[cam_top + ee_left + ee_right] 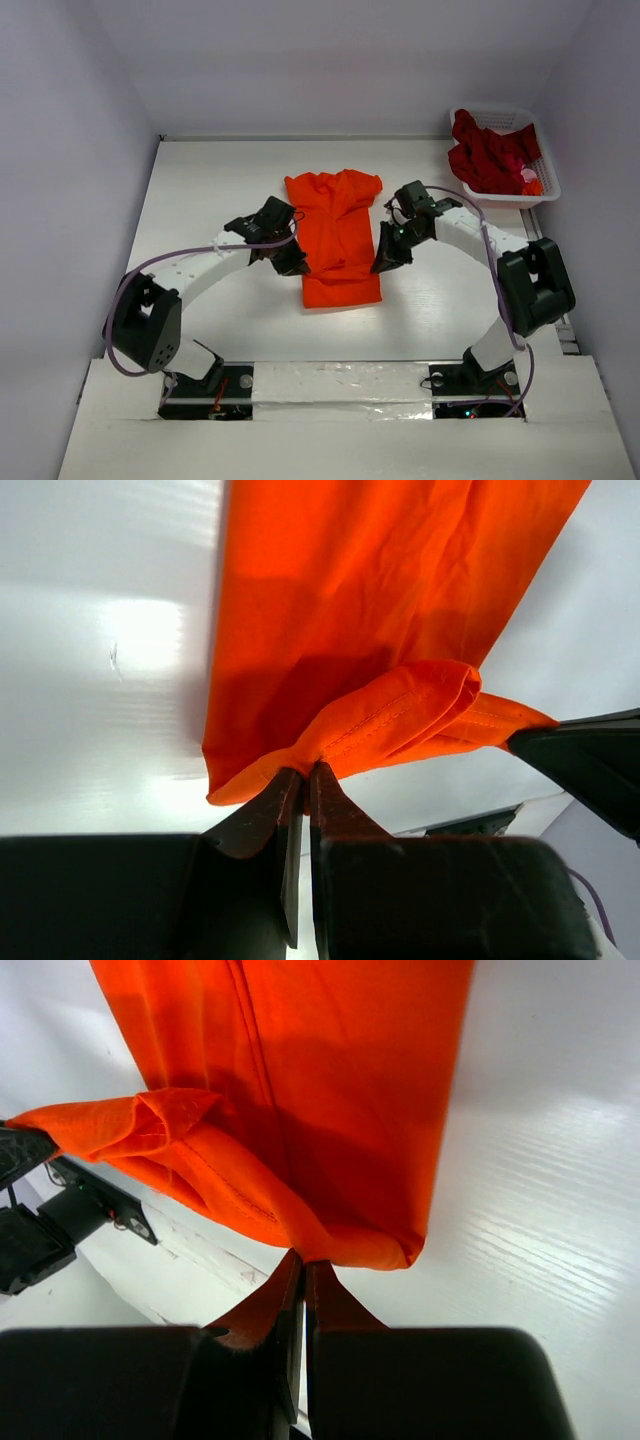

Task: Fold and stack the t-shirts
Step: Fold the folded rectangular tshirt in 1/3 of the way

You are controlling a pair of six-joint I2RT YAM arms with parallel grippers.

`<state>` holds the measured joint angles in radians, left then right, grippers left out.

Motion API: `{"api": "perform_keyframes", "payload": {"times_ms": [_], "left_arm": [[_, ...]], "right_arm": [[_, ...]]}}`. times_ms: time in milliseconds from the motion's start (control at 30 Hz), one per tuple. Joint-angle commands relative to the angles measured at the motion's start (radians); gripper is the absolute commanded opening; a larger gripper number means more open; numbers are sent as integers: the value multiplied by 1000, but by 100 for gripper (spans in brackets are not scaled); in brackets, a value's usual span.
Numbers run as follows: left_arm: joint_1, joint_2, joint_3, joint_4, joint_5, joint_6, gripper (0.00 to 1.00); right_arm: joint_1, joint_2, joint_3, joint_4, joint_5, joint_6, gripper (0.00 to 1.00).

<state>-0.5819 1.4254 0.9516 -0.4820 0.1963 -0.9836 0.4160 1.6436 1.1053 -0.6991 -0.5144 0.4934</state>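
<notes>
While the darker red t-shirts (490,155) are lying heaped in the white basket (548,188) at the far right corner, I am handling item 1 of the lot: the orange t-shirt (335,235), lying mid-way across the bench (220,190), narrowed to a long strip and lightly creased. My left pincer (305,775) and right pincer (303,1260) are each pressing shut on one edge of it, bunching a hemmed fold between them. I am judging 0 shirts stacked, with the crosswise fold pending.

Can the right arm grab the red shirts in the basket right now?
Probably not yet: the right gripper is shut on the orange shirt. Otherwise the way to the basket looks free.
</notes>
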Motion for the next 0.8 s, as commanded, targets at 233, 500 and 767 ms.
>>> {"api": "perform_keyframes", "payload": {"times_ms": [233,500,767], "left_arm": [[47,110,153,-6,35,121,0],[65,141,176,-6,37,152,0],[83,145,165,2,41,157,0]], "right_arm": [[-28,31,103,9,51,-19,0],[-28,71,108,38,51,-12,0],[-28,110,136,59,56,8,0]]}}
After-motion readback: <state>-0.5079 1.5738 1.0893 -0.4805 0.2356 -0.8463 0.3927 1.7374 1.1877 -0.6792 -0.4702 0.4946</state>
